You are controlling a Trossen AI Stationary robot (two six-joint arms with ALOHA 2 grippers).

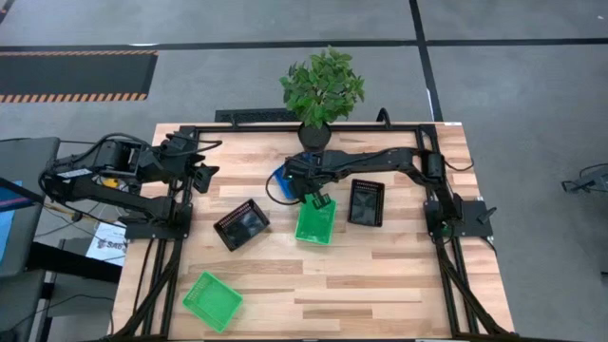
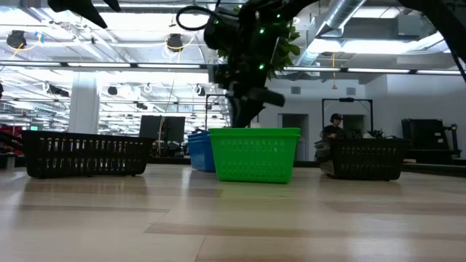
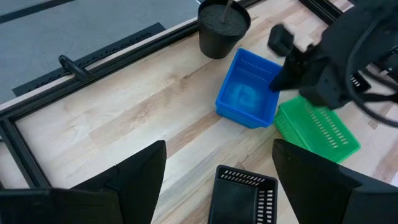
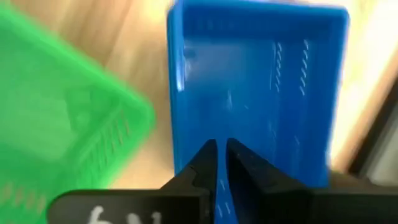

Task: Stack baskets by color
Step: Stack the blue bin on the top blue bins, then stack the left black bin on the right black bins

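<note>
The blue basket (image 1: 281, 180) rests on its base on the table just in front of the plant pot, partly under my right arm. My right gripper (image 4: 221, 171) points steeply down at the wall of it that faces a green basket (image 1: 315, 222), fingers nearly together. A second green basket (image 1: 212, 300) lies near the front left. One black basket (image 1: 241, 225) sits left of centre, another black basket (image 1: 366, 202) right of centre. My left gripper (image 1: 202, 176) hangs open above the table's left side, over nothing. My right gripper is over the blue basket with nothing between its two fingers, coming from above and slanting down. The basket stands flat on the table.
A potted plant (image 1: 321, 90) stands at the far edge behind the blue basket. A black frame (image 1: 446, 171) runs along the table's far and side edges. Bare wood lies at the front centre and right.
</note>
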